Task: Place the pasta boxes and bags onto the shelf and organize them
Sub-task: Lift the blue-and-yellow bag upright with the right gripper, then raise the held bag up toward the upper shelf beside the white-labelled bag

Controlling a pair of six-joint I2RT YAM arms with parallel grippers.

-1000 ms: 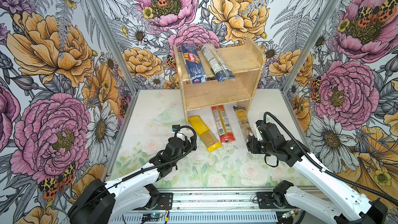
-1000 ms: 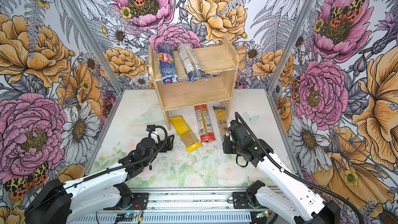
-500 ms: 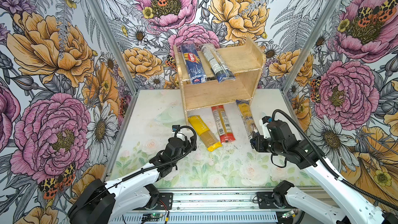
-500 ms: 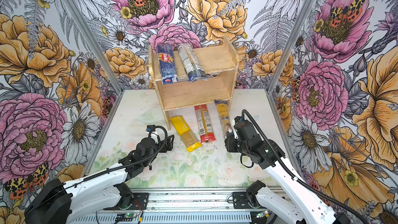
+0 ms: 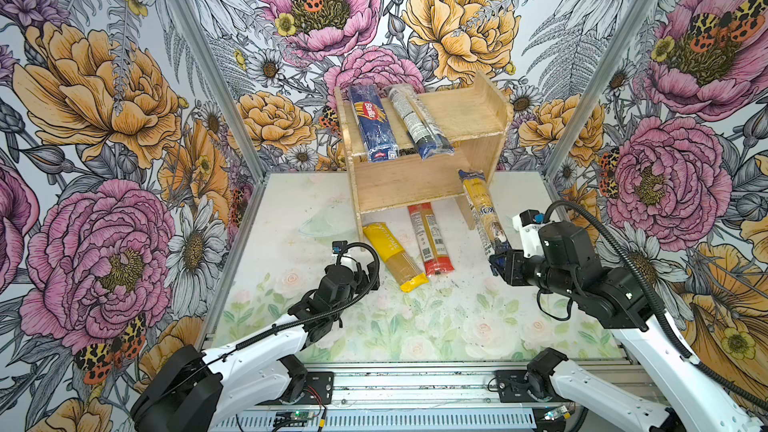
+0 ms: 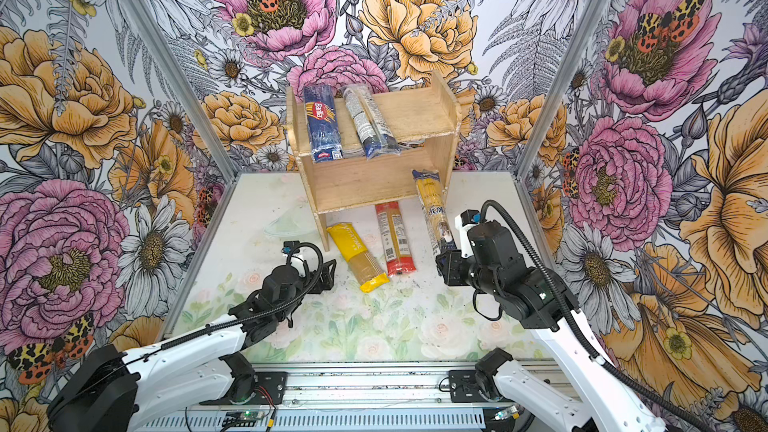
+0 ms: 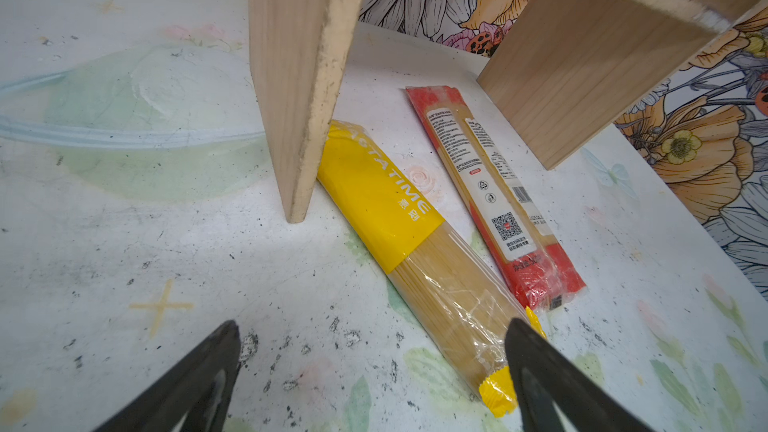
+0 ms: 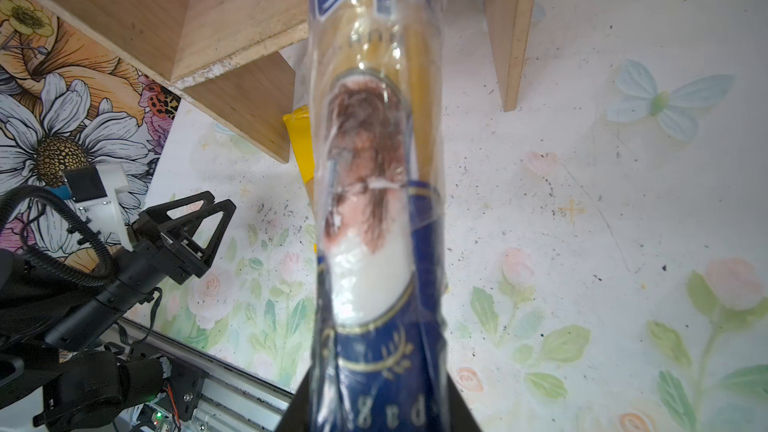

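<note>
The wooden shelf stands at the back. On its top tier lie a dark blue Barilla pack and a clear/blue pack with a white label. My right gripper is shut on the near end of the yellow-and-blue pack. The pack's far end is raised in front of the shelf's right side panel. The yellow-ended pack and the red-ended pack lie on the table. My left gripper is open beside the yellow-ended pack.
Floral walls with metal corner posts close in the table on three sides. The shelf's left side panel stands just beyond my left gripper. A metal rail runs along the table's front edge.
My right gripper has lifted the yellow-and-blue pack off the table, its far end rising toward the shelf. The left arm has not moved.
</note>
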